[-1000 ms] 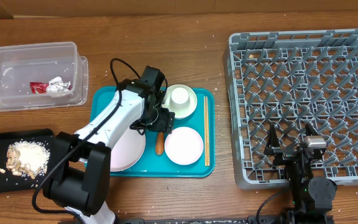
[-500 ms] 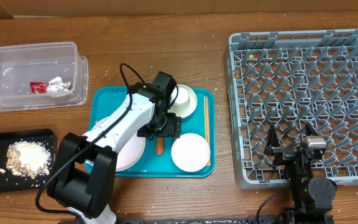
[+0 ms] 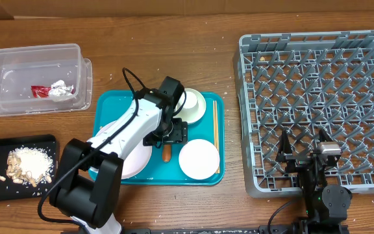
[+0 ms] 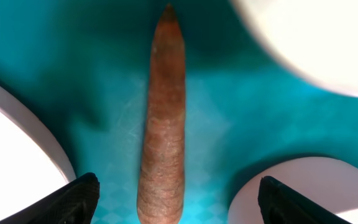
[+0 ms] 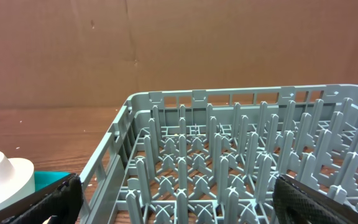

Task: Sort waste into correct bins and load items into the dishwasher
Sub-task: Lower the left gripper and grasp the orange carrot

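Fingers spread wide, the left gripper (image 4: 179, 202) hangs over a thin orange carrot (image 4: 163, 124) lying between its tips on the teal plastic tray (image 4: 222, 137), flanked by a large white round plate (image 4: 11, 162) and a smaller white plate (image 4: 309, 193). Farther off, the right gripper (image 5: 182, 205), likewise spread and empty, faces the large grey pegged dish rack (image 5: 229, 168).

Prob. robot lab w/ wood table (image 3: 174, 39), cardboard backdrop (image 5: 229, 43).

Orange carrot (image 4: 161, 124), flat on the tray (image 3: 109, 104), is being flanked by plate (image 3: 138, 160) and dish (image 3: 199, 158); wrapper (image 3: 41, 91) and tissue (image 3: 60, 86) are being held in the tub (image 3: 18, 55).
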{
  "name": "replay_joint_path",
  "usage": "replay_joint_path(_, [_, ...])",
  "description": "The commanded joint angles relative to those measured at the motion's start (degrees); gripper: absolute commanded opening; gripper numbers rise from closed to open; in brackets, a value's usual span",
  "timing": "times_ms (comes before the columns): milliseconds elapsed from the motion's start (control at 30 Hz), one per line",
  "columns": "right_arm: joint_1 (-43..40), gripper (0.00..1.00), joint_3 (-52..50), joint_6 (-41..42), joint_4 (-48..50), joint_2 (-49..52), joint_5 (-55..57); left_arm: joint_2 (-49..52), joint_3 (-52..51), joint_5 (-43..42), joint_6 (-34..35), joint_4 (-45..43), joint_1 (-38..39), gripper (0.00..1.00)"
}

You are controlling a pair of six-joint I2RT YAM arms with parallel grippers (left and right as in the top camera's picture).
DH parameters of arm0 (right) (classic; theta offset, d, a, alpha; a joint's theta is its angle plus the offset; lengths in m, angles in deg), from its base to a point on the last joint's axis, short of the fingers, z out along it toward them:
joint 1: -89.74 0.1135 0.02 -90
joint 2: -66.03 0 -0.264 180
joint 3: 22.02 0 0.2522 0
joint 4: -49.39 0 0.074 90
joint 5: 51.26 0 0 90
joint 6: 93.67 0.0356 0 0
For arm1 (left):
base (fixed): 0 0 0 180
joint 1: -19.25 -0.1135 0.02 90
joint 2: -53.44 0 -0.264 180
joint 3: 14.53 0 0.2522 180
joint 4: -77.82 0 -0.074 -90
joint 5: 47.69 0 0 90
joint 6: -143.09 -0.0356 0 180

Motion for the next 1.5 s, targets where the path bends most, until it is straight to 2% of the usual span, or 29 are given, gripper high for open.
replay_joint_path(0, [-0.3,1.0,-0.6,-0.2,0.5,-0.6,0.3,0.7,-2.1,1.2,1.2,-1.0,0.3,0.8])
replay_joint_path(200, [-0.3,1.0,-0.6,-0.2,0.4,-0.6,0.3,0.7,-3.8,1.2,0.5,-3.5,0.4,0.7])
replay_joint_path(367, [-0.3,1.0,-0.6,-0.2,0.4,-0.6,0.3,0.7,-4.0,1.8,0.1,-3.6,0.5,0.66])
replay_joint_path(533, [-0.3,1.0,-0.6,-0.2,0.4,-0.6,0.3,0.7,-5.2,2.3,0.1,-4.2,0.5,0.55])
replay_joint_path(733, [-0.3,1.0,-0.6,-0.2,0.5,-0.6,0.3,0.7,-6.5,2.2,0.1,-4.9,0.5,0.57])
replay_joint_path(933, [-0.3,1.0,-0.6,-0.2,0.5,-0.6,0.3,0.8,-6.5,2.3,-1.4,-5.0,0.5,0.53])
replay_joint_path(1100, [-0.3,1.0,-0.6,-0.2,0.5,-0.6,0.3,0.9,-6.5,2.3,-1.4,-5.4,0.5,0.27])
replay_joint_path(1233, [-0.3,1.0,-0.6,-0.2,0.4,-0.6,0.3,0.9,-6.5,2.3,-1.4,-5.4,0.5,0.26])
replay_joint_path(1333, [-0.3,1.0,-0.6,-0.2,0.4,-0.6,0.3,0.9,-6.2,2.2,-1.4,-5.0,0.5,0.18])
replay_joint_path(1467, [-0.3,1.0,-0.6,-0.2,0.4,-0.6,0.3,0.8,-2.9,2.3,-1.4,-2.3,0.3,0.11])
